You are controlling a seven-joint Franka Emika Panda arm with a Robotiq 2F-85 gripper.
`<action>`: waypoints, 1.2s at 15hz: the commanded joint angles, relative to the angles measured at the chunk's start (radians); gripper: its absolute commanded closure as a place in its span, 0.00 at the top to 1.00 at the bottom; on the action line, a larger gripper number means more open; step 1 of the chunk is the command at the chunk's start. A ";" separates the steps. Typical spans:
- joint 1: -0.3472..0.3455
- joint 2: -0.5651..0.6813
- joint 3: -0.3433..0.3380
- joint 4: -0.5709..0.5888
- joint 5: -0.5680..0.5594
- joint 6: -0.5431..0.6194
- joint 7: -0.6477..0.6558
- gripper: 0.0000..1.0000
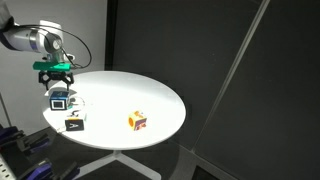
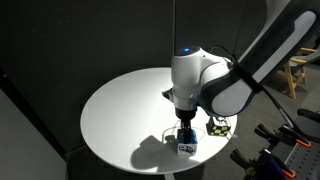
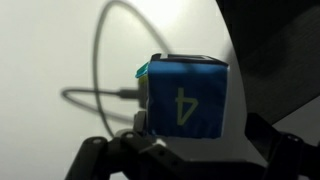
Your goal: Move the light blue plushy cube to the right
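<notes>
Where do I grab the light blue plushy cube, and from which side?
Pinch two opposite side faces of the light blue plushy cube, coming straight down: it sits flat on the table, with the open pincer directly above.

A round white table (image 1: pixel 150 95) stands on one white foot (image 1: pixel 118 162). Its top is smooth and bright in both exterior views. Behind it are dark walls (image 1: pixel 150 35), almost black. A thin bar (image 1: pixel 240 55) slants across them. A pale grey wall (image 1: pixel 85 25) shows at one side. In an exterior view, brown wooden legs (image 2: pixel 298 72) stand far back in the dark.
</notes>
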 commanded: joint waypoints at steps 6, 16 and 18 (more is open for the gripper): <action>0.008 0.035 -0.023 0.010 -0.016 0.029 0.011 1.00; 0.014 0.070 -0.033 0.009 -0.024 0.037 0.012 1.00; 0.016 0.075 -0.034 0.009 -0.026 0.037 0.013 1.00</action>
